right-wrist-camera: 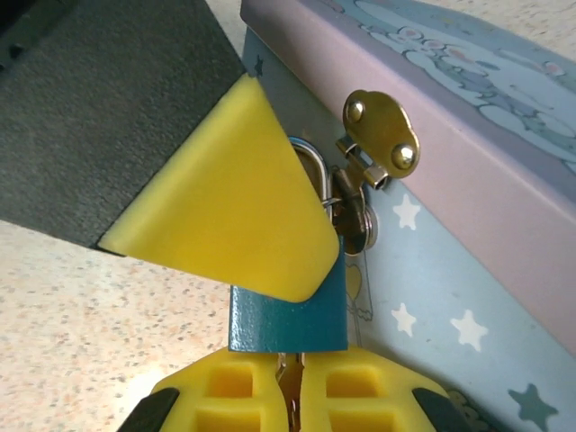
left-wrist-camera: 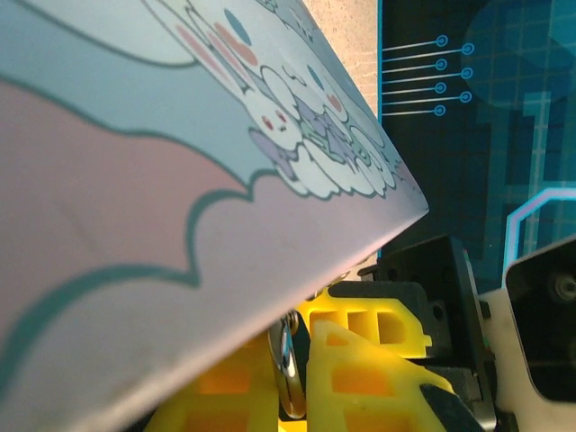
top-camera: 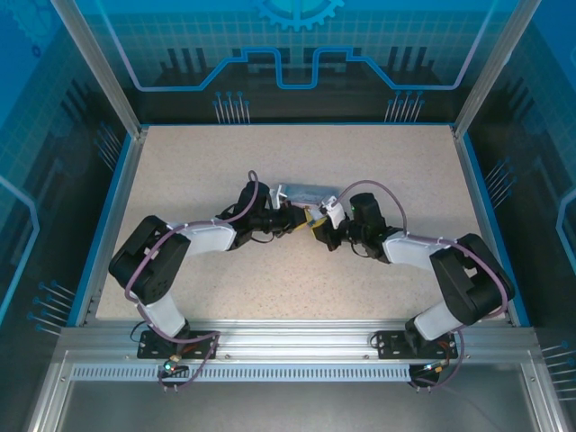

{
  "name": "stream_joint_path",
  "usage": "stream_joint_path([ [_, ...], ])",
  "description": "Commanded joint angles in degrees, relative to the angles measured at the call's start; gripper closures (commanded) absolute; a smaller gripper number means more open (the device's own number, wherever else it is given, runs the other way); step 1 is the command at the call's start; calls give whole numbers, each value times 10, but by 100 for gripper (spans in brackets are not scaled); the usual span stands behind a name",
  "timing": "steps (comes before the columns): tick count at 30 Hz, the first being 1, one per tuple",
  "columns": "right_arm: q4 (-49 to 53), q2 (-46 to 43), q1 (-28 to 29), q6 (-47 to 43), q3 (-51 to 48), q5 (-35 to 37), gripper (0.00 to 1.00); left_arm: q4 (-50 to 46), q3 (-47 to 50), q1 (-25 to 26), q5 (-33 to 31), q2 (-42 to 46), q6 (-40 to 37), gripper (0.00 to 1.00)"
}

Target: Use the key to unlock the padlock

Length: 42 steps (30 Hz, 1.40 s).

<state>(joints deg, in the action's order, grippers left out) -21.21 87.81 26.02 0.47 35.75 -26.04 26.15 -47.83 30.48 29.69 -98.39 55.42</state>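
The padlock [right-wrist-camera: 288, 317] has a teal body and a thin shackle, and it hangs from the brass hasp [right-wrist-camera: 378, 135] on the front of a pale blue cartoon tin [right-wrist-camera: 468, 270]. My right gripper [right-wrist-camera: 290, 387] is just below the padlock, shut on the key [right-wrist-camera: 290, 367], a thin metal sliver that runs up into the lock's underside. One yellow finger [right-wrist-camera: 234, 207] of my left gripper covers the top of the padlock. In the left wrist view the left gripper [left-wrist-camera: 297, 355] is shut on a shiny metal edge [left-wrist-camera: 288, 364] of the padlock, under the tin's lid [left-wrist-camera: 180, 180]. Seen from above, both grippers meet at the tin [top-camera: 306, 192].
The tin stands mid-table on a speckled beige surface [top-camera: 270, 279]. Blue-trimmed walls [top-camera: 117, 198] and aluminium posts enclose the table. Both arms reach inward from the near rail [top-camera: 288, 346], with free table on either side and behind the tin.
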Motion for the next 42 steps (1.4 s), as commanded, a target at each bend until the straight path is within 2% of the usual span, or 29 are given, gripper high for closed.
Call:
stream_joint_path([
  [1,-20,20,-26,43,14,-101,97,-17,9,-14,15,12,-77,100],
  [7,-19,26,-34,50,16,-103,92,-15,19,-20,11,11,-97,100],
  [10,-14,10,-35,45,6,-80,83,-11,22,-24,3,7,-80,100],
  [14,0,-10,-36,40,-11,-47,61,8,30,-28,-16,5,-52,100],
  [18,-18,-19,-42,61,-35,-54,54,25,33,-38,-23,5,-37,100],
  [23,-23,-41,-39,64,-50,-33,54,23,28,-41,-18,10,-28,100],
  [25,-14,-50,-26,53,-50,-4,54,16,27,-41,-20,14,-25,100],
  [33,10,-59,97,-34,-30,249,59,-17,27,-41,-25,38,12,100],
  [35,8,-51,119,-52,-19,290,60,-34,24,-41,-25,42,15,100],
  [38,14,-34,139,-73,5,328,60,-49,21,-41,-24,48,17,100],
  [42,21,-6,150,-86,30,333,61,-47,22,-40,-21,50,23,100],
])
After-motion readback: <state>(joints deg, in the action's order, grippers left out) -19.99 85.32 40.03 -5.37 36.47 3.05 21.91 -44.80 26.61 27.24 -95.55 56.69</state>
